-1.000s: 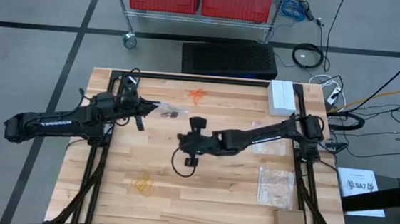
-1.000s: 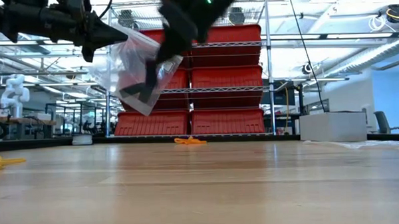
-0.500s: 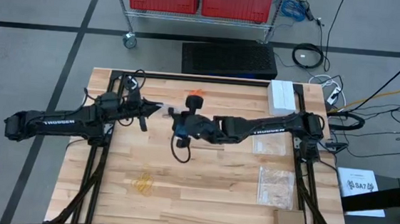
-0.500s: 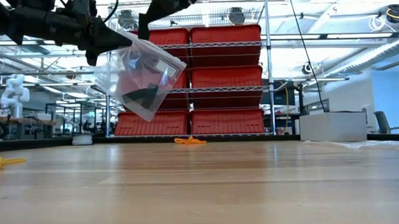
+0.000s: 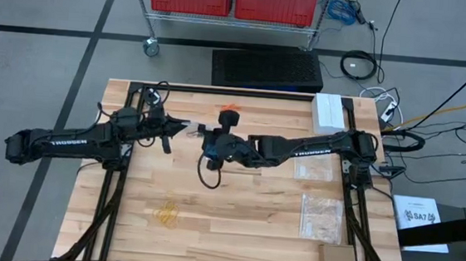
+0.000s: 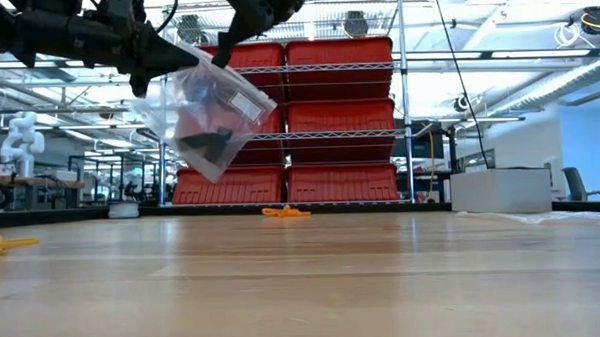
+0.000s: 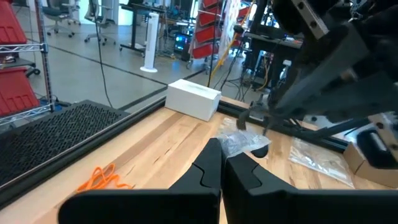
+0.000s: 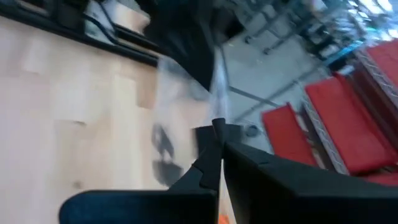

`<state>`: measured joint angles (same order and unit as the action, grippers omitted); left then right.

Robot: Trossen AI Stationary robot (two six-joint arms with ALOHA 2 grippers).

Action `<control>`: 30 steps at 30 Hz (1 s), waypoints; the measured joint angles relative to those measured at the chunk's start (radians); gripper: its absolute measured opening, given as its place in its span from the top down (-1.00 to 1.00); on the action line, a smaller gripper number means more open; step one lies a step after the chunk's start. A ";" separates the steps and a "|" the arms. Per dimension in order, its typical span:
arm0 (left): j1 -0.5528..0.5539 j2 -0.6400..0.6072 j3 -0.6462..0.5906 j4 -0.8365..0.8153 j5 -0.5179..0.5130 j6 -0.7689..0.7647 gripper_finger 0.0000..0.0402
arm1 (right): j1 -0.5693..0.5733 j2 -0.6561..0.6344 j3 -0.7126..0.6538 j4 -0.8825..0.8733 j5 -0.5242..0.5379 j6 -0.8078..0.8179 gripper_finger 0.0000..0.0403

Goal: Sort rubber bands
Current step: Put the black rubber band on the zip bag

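Observation:
A clear plastic bag (image 6: 203,107) hangs in the air over the table's far left part, with black rubber bands (image 6: 207,144) in its lower corner. My left gripper (image 6: 176,58) is shut on the bag's top. My right gripper (image 6: 224,49) is shut, its tips at the bag's upper open edge; in the high view it (image 5: 203,134) stands just right of the bag (image 5: 191,129). Orange rubber bands (image 5: 229,111) lie on the wood near the far edge. Pale yellow rubber bands (image 5: 166,215) lie near the front left. My left gripper pinches the bag's top corner (image 7: 244,144) between its two fingers, coming level from the table's left. The bag hangs slack below the fingers, clear of the table. My right gripper's shut tips stand at the bag's open rim (image 8: 217,87); I cannot tell whether they touch it.
A white box (image 5: 328,111) stands at the far right corner. Two more clear bags (image 5: 322,217) (image 5: 312,168) lie along the right side, and a small cardboard box (image 5: 338,260) sits at the front right. A rack of red bins (image 6: 338,117) stands beyond the far edge.
My right gripper has risen and gone from the table's middle toward the far left, tipping up and rolling, from low in front of the bag to its top edge. The bag has stayed hanging from my left gripper.

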<state>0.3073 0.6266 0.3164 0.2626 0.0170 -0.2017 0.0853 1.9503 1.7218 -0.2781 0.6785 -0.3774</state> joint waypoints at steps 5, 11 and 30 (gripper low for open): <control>0.000 0.000 0.000 0.001 0.000 -0.001 1.00 | -0.008 0.000 0.000 0.011 0.069 -0.001 1.00; 0.000 0.000 0.000 0.001 0.000 -0.001 1.00 | 0.001 0.008 -0.001 -0.013 0.023 0.022 1.00; 0.000 0.000 0.000 0.006 -0.001 -0.001 1.00 | -0.052 0.000 -0.344 -0.144 -0.597 0.526 1.00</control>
<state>0.3069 0.6262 0.3164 0.2684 0.0162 -0.2028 0.0332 1.9502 1.3778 -0.4221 0.0818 0.1485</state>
